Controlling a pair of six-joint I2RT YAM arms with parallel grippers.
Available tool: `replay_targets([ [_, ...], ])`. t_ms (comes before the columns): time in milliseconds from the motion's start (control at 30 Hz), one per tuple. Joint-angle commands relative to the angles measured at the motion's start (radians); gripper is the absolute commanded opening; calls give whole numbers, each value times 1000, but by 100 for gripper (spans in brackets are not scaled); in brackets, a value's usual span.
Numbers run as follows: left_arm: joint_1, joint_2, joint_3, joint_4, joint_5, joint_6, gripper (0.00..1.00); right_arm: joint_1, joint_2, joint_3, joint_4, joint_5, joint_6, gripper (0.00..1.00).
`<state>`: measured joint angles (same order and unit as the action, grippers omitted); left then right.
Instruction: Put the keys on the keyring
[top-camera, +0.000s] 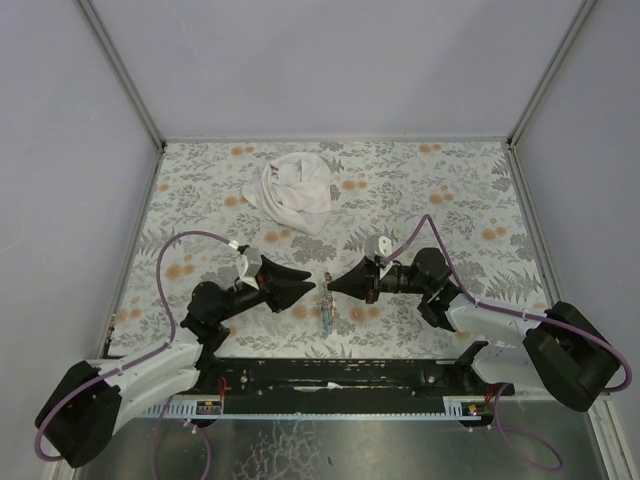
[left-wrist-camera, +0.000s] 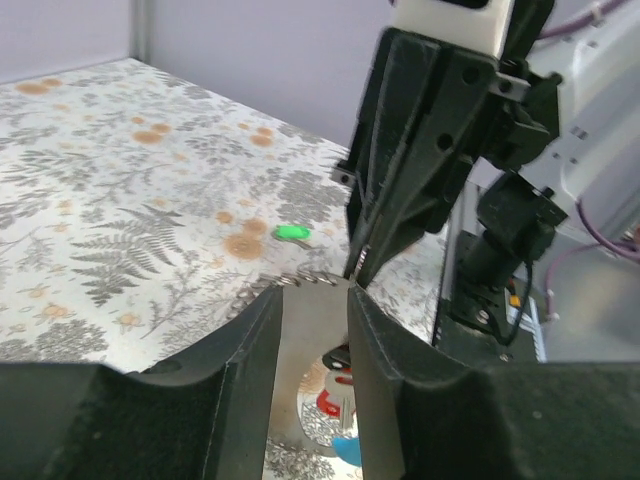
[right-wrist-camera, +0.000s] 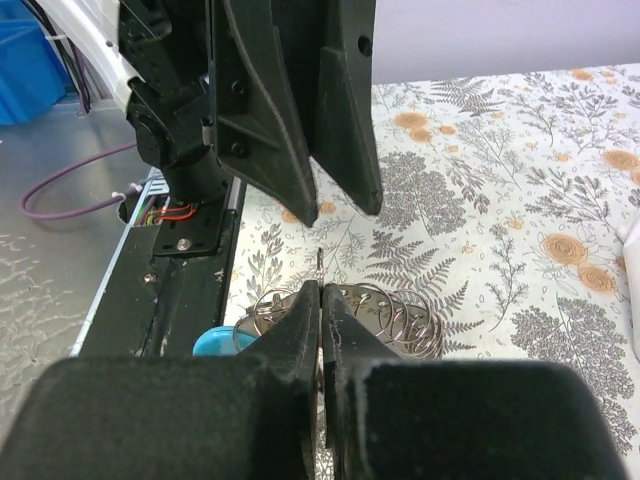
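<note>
Holding the keyring (right-wrist-camera: 400, 318) dead steady is the R gripper's (right-wrist-camera: 320, 292) job: jaws shut on the coils, arm stretched toward centre, ring well above the table (top-camera: 450, 200) btw both sets of tips. L gripper (left-wrist-camera: 313, 300) faces it, tips just beside the ring, jaws partly apart w/ nothing in them. Red key (left-wrist-camera: 330, 402) and light-blue piece (left-wrist-camera: 348, 450) sit below. Green key (left-wrist-camera: 292, 232) lies loose on the table beyond; I'd fetch it w/ L, R not moving.

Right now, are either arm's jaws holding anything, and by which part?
The right gripper pinches the keyring by its thin metal ring, jaws shut on the wire. The left gripper is open and holds nothing.
</note>
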<state>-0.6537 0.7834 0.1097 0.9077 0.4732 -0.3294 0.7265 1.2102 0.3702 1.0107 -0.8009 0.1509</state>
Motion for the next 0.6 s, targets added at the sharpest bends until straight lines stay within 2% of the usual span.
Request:
replay_targets([
  [0,43,78,-21,319,198,-61,32,-1,-10,3,132,18,18,0],
  [267,55,181,22,369,331,-55,33,-1,-13,6,140,5,26,0],
  [333,56,200,27,380,340,-52,32,-1,-9,7,145,0,30,0],
  [433,59,219,34,384,337,-46,24,-1,1,8,162,-12,37,0],
  [567,63,243,42,416,325,-57,25,-1,14,12,177,-34,44,0],
])
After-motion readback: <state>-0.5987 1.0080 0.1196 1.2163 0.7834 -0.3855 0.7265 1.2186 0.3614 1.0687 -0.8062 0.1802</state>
